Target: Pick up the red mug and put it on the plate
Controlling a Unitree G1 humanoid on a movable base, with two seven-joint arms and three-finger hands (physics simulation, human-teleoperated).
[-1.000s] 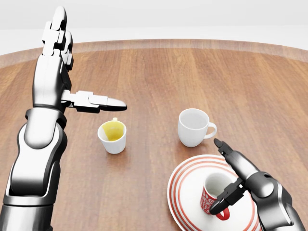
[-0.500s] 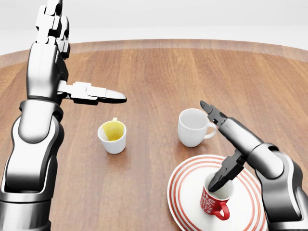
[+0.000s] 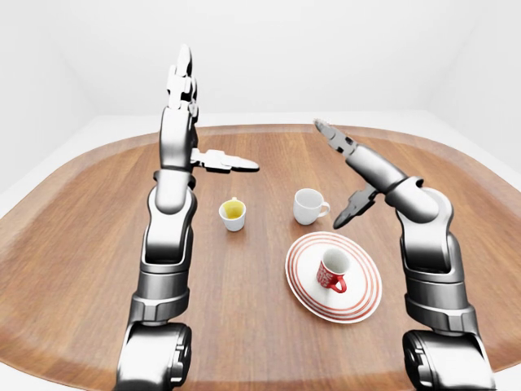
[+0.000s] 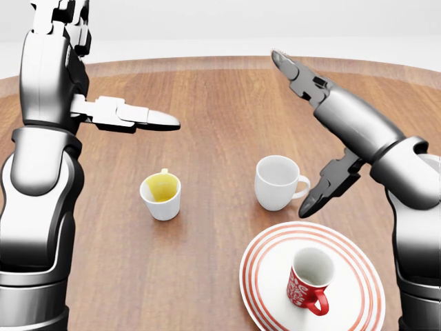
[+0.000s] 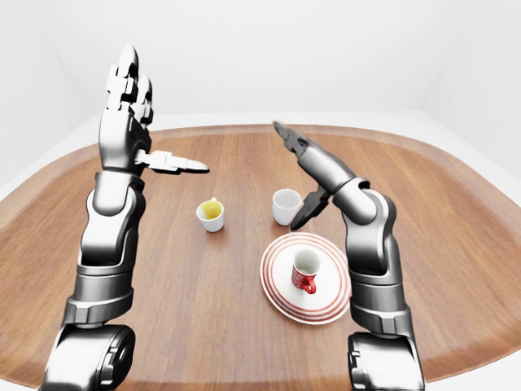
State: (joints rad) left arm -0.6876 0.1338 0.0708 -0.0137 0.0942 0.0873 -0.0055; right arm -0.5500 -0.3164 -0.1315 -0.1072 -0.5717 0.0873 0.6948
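The red mug (image 4: 306, 284) stands upright on the red-striped white plate (image 4: 252, 277) at the lower right of the head view, its handle turned toward the bottom of the view. Nothing touches it. My right hand (image 4: 293, 134) hangs open well above the mug and over the white mug, long fingers pointing up-left and thumb (image 4: 320, 194) pointing down. My left hand (image 3: 218, 110) is raised high at the left, open and empty, with its fingers upright and thumb stretched to the right.
A white mug (image 4: 278, 181) stands just above the plate in the head view, right under my right thumb. A small white cup with a yellow inside (image 4: 161, 194) sits to its left. All rest on a round wooden table (image 4: 207, 276).
My right hand has let go of the red mug and risen up and away from it, leaving the mug standing on the plate. My left arm has lifted a little higher.
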